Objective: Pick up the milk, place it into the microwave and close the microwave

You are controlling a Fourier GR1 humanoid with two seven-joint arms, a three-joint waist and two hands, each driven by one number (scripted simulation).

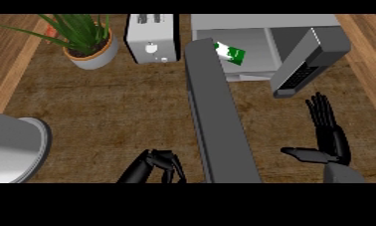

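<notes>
- Right hand (329, 133) low at the view's right, fingers straight and upright, thumb out to the side, holding nothing; to the right of the open microwave door (308, 63).
- Left hand (155, 166) at the lower edge, fingers curled downward, nothing visibly held.
- Long grey bar (219, 120), the open microwave door, stretched from the lower edge up to the microwave's mouth.
- Milk (230, 52), a white and green carton, already inside the microwave (260, 23), tilted, near the left of the cavity.
- Step in hand, as judged: placing done, closing not yet done.
- Next move calls for swinging the door rightward until flush.
- Brown wooden counter (110, 105) beneath; lighter wood strips at both sides.
- White toaster (152, 38) just left of the microwave; potted plant (84, 38) further left; grey round object (18, 148) at the left edge, unidentified.
</notes>
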